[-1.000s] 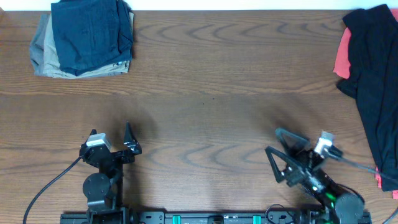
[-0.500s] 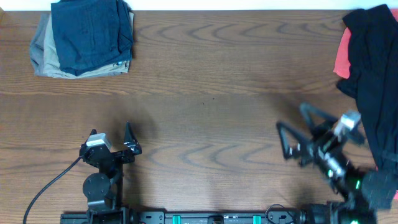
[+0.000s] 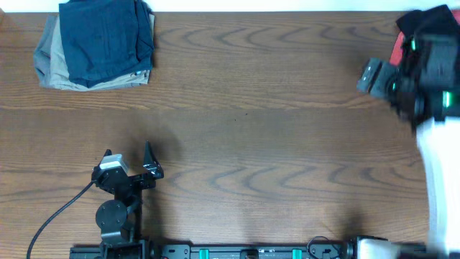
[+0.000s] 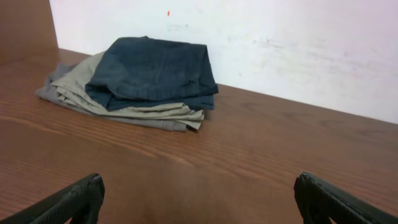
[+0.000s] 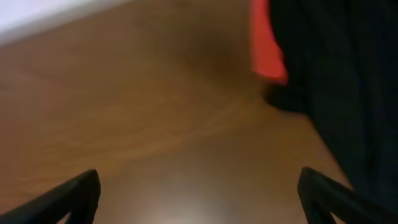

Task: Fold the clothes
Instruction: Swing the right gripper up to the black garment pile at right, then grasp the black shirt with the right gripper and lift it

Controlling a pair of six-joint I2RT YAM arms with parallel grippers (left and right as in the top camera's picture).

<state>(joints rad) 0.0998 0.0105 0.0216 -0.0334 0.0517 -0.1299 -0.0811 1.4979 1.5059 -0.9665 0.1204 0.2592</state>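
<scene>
**Task status: not started.**

1. Location of the work item. The black shirt (image 5: 339, 74) lies in a loose heap at the far right edge of the table (image 3: 237, 108). It partly covers a coral-red shirt (image 5: 267, 43). In the overhead view the right arm hides most of the heap. No fold, flat panel or aligned edge is visible on the shirt.

2. Right gripper (image 5: 199, 193). The jaws are fully released and hold nothing. The gripper is above bare wood just beside the heap, with the black fabric ahead and to its right. No contact with the cloth is visible. The wrist view is blurred, but the gripper is well above the table.

3. Left gripper (image 4: 198, 198). The jaws are fully released and empty. The gripper is held raised near the front edge, well apart from the shirt.

4. Other items. A navy garment (image 4: 155, 68) lies folded on a khaki garment (image 4: 124, 109) at the far left corner.

5. Remaining work, as judged: grasp the shirt, move it to the open centre, spread it flat, then fold it.
</scene>
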